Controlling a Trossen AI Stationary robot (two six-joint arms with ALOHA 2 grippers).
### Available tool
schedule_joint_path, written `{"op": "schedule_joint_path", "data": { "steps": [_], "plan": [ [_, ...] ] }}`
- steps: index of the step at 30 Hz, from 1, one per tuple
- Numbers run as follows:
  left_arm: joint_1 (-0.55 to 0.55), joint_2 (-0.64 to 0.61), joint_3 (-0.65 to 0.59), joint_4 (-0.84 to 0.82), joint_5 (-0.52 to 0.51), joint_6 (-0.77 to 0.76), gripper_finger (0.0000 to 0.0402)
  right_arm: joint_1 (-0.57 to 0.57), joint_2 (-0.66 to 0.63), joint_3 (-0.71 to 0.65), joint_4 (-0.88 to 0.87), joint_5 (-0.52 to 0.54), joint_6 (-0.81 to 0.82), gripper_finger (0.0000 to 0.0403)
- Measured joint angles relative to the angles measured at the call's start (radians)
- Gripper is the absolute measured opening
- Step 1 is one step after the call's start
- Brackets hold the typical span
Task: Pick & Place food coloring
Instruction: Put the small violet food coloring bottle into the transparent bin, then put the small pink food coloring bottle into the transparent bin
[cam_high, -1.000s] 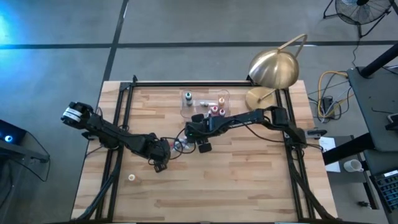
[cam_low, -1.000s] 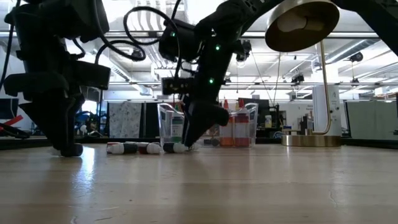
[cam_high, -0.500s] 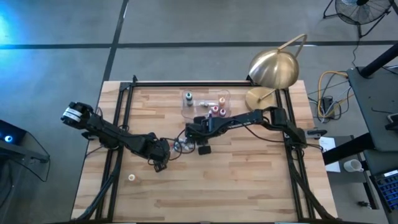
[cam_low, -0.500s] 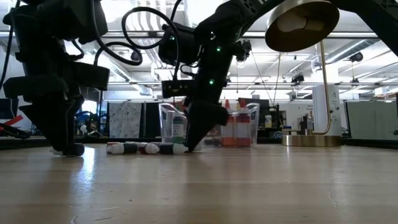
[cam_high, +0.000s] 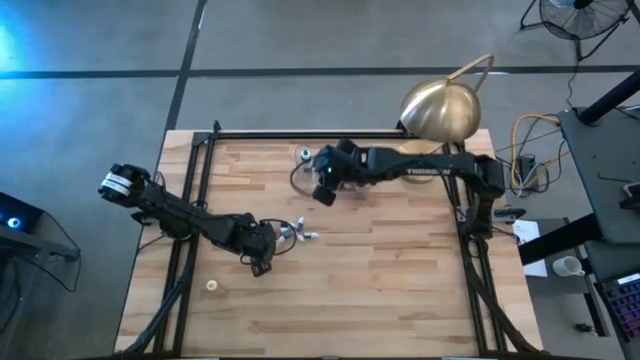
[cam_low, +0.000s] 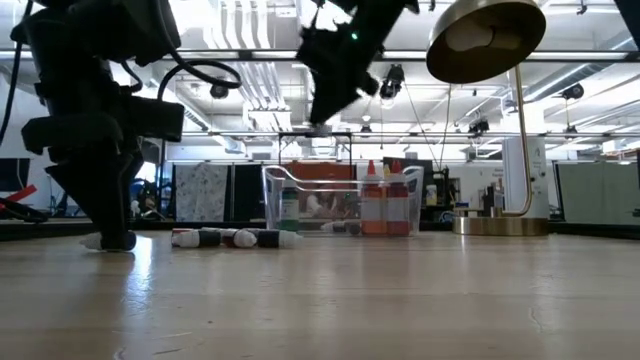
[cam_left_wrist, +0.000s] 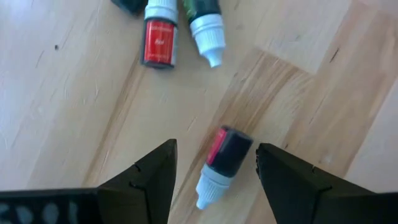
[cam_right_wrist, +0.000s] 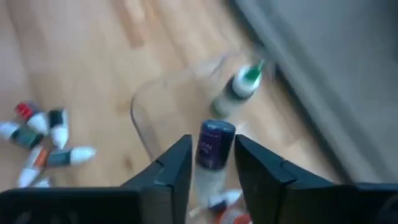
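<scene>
Hanging above the clear tub (cam_high: 330, 165) at the desk's (cam_high: 400, 290) 12 o'clock edge, the right gripper (cam_right_wrist: 211, 160) is seen with its jaws closed on a dark-bodied bottle (cam_right_wrist: 212, 149), held upright between the fingers. Inside the tub a green-capped bottle (cam_right_wrist: 239, 87) and two orange-red bottles (cam_low: 385, 205) are stood upright. Nearer the desk's middle, a cluster of loose bottles (cam_high: 292, 233) is left lying on the wood. At 9 o'clock of that cluster the left gripper (cam_left_wrist: 214, 168) is held low over the desk, jaws spread wide and holding nothing, with one dark bottle with a white tip (cam_left_wrist: 222, 163) lying between them. Beyond it, a red-labelled bottle (cam_left_wrist: 159, 38) and a green one (cam_left_wrist: 204, 28) are laid side by side.
</scene>
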Motion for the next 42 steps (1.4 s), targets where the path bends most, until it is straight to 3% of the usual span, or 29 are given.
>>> {"op": "schedule_joint_path", "data": {
  "steps": [3, 6, 9, 12, 16, 17, 20, 23, 27, 30, 42],
  "plan": [
    [0.01, -0.002, 0.01, 0.002, 0.011, 0.019, 0.0193, -0.034, -0.017, 0.005, -0.049, -0.115, 0.036, 0.0152],
    [0.023, -0.006, 0.029, -0.003, 0.045, 0.035, 0.0193, -0.036, -0.034, 0.014, -0.102, -0.137, 0.036, 0.0182],
    [0.041, -0.018, 0.06, -0.017, 0.067, 0.03, 0.0193, -0.014, -0.061, 0.013, -0.121, -0.104, 0.009, 0.0204],
    [0.094, -0.051, 0.092, -0.05, 0.118, -0.056, 0.0193, 0.02, -0.12, 0.006, -0.168, -0.006, -0.023, 0.022],
    [0.264, -0.118, 0.122, -0.086, 0.357, -0.218, 0.0193, 0.042, -0.181, -0.052, -0.255, 0.039, 0.023, 0.0231],
    [0.29, -0.139, 0.123, -0.089, 0.366, -0.215, 0.0193, 0.044, -0.196, -0.075, -0.262, 0.039, 0.045, 0.0232],
    [0.289, -0.182, 0.11, -0.093, 0.348, -0.072, 0.0193, 0.058, -0.25, -0.149, -0.26, 0.043, 0.104, 0.0232],
    [0.185, -0.186, 0.098, -0.095, 0.327, 0.197, 0.0193, 0.084, -0.286, -0.221, -0.26, 0.044, 0.173, 0.0233],
    [0.021, -0.166, 0.097, -0.098, 0.15, 0.48, 0.0193, 0.119, -0.31, -0.288, -0.26, 0.051, 0.256, 0.0233],
    [-0.021, -0.119, 0.085, -0.093, 0.06, 0.488, 0.0193, 0.139, -0.322, -0.324, -0.247, 0.055, 0.299, 0.0233],
    [0.025, 0.061, 0.024, -0.038, 0.115, 0.404, 0.0176, 0.159, -0.307, -0.34, -0.193, 0.081, 0.35, 0.0233]
  ]
}}
